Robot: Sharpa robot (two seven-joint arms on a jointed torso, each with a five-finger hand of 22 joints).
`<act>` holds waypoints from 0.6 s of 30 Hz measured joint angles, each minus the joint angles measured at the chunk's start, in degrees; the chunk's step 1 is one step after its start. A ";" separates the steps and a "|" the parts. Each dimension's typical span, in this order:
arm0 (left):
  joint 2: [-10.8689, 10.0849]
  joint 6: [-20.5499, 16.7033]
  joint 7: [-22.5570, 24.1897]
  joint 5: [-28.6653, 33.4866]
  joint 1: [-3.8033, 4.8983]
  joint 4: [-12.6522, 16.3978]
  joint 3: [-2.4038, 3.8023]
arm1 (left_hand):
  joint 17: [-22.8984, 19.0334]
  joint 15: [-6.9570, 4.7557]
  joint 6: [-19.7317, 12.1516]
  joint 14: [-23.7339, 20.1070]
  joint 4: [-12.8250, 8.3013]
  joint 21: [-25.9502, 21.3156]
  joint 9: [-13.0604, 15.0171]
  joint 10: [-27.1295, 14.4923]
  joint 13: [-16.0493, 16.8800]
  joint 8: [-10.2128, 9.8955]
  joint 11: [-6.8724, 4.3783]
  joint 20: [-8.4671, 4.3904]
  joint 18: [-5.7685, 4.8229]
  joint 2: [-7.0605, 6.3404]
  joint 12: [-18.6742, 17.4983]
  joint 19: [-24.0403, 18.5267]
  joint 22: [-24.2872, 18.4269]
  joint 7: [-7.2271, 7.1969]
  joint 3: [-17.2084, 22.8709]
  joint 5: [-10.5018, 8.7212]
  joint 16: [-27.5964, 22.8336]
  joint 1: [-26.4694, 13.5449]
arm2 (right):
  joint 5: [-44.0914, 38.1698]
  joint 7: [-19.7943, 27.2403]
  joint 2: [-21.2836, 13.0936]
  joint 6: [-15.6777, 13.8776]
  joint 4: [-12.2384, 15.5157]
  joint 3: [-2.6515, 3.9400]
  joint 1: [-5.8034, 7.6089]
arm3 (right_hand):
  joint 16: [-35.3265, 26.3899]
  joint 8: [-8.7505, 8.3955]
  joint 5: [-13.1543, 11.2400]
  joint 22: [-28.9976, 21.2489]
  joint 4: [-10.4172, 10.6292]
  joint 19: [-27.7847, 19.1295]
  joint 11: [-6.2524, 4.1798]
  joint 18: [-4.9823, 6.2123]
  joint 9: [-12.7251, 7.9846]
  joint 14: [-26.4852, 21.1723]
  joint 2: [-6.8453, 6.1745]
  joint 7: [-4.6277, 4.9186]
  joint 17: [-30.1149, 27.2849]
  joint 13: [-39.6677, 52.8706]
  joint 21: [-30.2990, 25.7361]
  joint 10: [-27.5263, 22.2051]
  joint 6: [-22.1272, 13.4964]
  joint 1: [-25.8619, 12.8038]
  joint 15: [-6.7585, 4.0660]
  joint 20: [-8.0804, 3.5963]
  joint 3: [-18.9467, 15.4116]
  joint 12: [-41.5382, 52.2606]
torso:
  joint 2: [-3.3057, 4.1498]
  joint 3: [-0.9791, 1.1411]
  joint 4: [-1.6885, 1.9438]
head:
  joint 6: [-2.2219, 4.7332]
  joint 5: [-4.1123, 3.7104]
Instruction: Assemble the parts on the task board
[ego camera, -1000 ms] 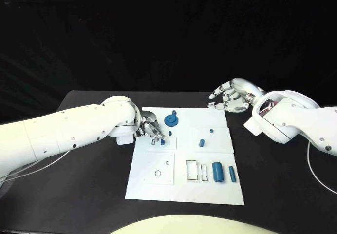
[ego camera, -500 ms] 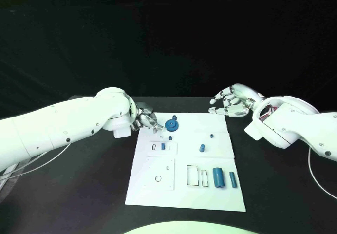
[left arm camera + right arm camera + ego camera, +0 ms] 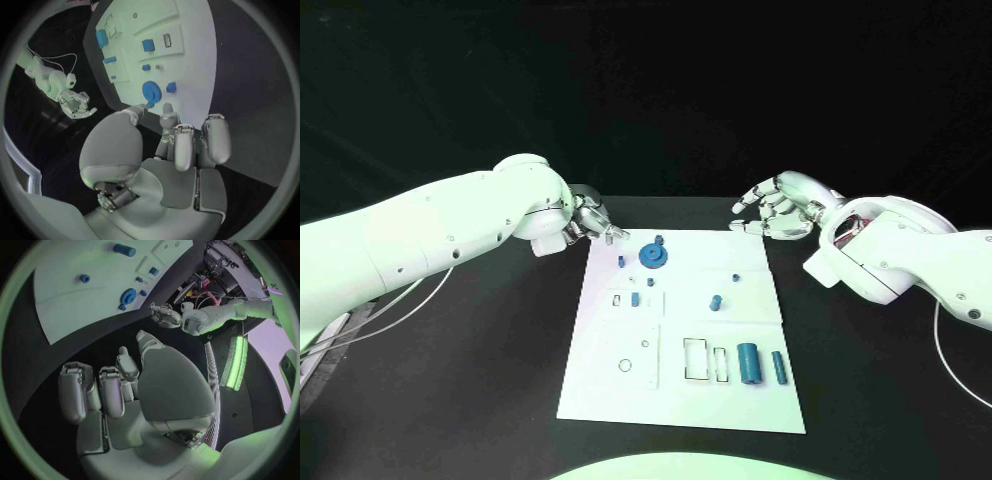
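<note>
Board (image 3: 678, 395) sits center, w/ gear (image 3: 652, 257) at its 12 o'clock. My left hand (image 3: 593, 228) has moved away from the small slot toward 11 o'clock, fingers curled, empty. Peg (image 3: 635, 299) stands loose, so that step looks unfinished. Right hand (image 3: 773, 208) hovers at 1 o'clock, curled, empty.

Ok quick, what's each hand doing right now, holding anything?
Left hand: holds nothing, fingers apart, by the task board's far corner.
Right hand: fingers loosely curled, nothing in them.
</note>
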 measured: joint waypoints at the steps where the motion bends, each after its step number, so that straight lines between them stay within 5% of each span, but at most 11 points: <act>1: 0.30 0.03 0.02 -0.07 0.01 -0.41 -0.08 | 0.00 0.00 0.00 0.00 0.00 0.00 0.00 0.00 0.00 0.00 0.00 0.00 0.00 0.00 0.00 0.00 0.00 0.00 0.00 0.00 0.00 0.00 | 0.00 0.00 0.00 0.00 0.01 0.00 0.00 | 0.00 0.00 0.00 0.00 0.00 0.00 0.00 0.00 0.00 0.00 0.00 0.00 0.00 0.00 0.00 0.00 0.00 0.00 0.00 0.00 0.00 0.00 | 0.00 -0.01 0.01 | -0.02 0.03; 18: 5.52 2.11 0.15 -1.31 -0.38 -8.31 -1.95 | 0.00 0.00 0.01 0.00 0.16 0.00 -0.35 -0.21 -0.07 -0.27 0.21 0.16 0.00 0.00 0.00 -0.16 0.00 0.00 -0.47 0.00 0.00 0.00 | 0.01 -0.02 0.11 0.03 0.09 0.00 0.00 | 0.00 0.00 -0.24 -0.01 0.00 0.00 0.00 0.00 -0.06 0.00 0.00 0.00 -0.01 -0.01 0.00 0.00 0.00 0.00 0.00 0.00 0.00 0.00 | -0.02 -0.03 -0.08 | -0.42 0.17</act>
